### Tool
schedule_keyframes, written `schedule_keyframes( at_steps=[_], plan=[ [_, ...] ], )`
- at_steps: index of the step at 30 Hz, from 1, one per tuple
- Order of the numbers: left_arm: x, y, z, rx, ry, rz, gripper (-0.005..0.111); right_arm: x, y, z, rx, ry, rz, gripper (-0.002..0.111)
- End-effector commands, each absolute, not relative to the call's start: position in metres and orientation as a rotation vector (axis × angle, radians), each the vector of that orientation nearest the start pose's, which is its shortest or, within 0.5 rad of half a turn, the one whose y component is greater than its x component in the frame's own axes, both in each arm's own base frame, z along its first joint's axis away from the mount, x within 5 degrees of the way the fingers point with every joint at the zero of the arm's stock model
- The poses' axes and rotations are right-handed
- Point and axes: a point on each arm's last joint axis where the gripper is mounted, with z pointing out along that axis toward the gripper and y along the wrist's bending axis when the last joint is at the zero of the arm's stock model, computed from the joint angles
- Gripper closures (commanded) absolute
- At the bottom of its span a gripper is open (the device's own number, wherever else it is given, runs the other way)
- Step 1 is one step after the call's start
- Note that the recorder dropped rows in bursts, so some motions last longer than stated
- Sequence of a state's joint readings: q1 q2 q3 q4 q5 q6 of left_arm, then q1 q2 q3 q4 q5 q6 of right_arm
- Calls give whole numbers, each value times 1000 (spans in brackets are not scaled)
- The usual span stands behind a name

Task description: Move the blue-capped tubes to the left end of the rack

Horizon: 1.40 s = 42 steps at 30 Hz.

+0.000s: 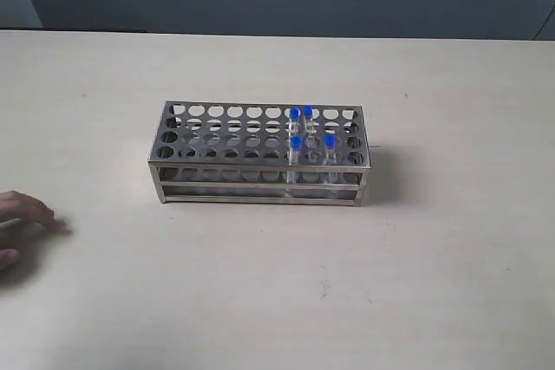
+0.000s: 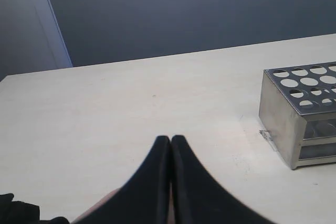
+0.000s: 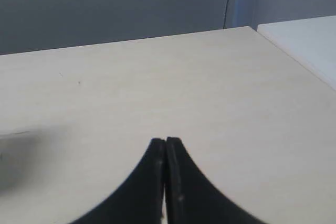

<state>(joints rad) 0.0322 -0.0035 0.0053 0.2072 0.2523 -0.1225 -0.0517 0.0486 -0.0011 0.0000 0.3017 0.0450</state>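
At the centre of the pale table, in the exterior view, stands the rack, a shiny steel frame with a perforated top plate and open sides showing lower tiers. It holds the four blue-capped tubes, all upright and all grouped in the right-hand part of the plate. Two stand close together toward the far side, and two stand toward the near edge with a gap between them. Their blue caps rise just above the plate. The clear bodies are faint against the steel and are seen only partly through the near side of the frame.

A hand lies on the table at the left border of the same view, well apart from the rack and cut off at the wrist.

The left wrist view shows the left gripper with its two dark fingers pressed together and nothing between them, above bare tabletop. One end of the rack enters this view and is cropped by the frame edge, so no tube is visible there. A skin-toned shape beneath the fingers is too cropped to identify.

The right wrist view shows the right gripper likewise closed on nothing, over bare tabletop. A white surface adjoins the table's far corner. A blurred grey patch at one edge cannot be made out.
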Motion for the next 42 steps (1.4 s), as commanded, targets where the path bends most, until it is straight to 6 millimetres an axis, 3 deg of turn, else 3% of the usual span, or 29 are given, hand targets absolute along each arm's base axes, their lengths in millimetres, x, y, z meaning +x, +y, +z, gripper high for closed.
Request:
schedule_keyframes(
  at_steps=[1,12,16,19,24,27,30,34,37,39,42],
  plan=[
    [55,6,191,3,1726,117,106,59,-4,190,66,1752,-41,108],
    [55,6,191,3,1726,117,106,59,-3,193,114,1722,23,108],
    [55,6,191,3,1726,117,106,60,-3,201,108,1635,18,108],
    [55,6,191,3,1726,117,106,60,-4,215,143,1471,59,108],
    [55,6,191,3,1726,117,106,51,-13,244,418,1083,341,108],
    [55,6,191,3,1726,117,106,46,-18,251,558,923,526,108],
    [55,6,191,3,1726,117,106,49,-17,247,655,926,681,108],
    [55,6,191,3,1726,117,106,54,-13,237,692,1049,701,108],
    [55,6,191,3,1726,117,106,52,-13,242,659,1007,699,109],
    [55,6,191,3,1726,117,106,47,-9,269,472,958,579,109],
    [55,6,191,3,1726,117,106,50,0,339,203,1012,324,109]
  ],
)
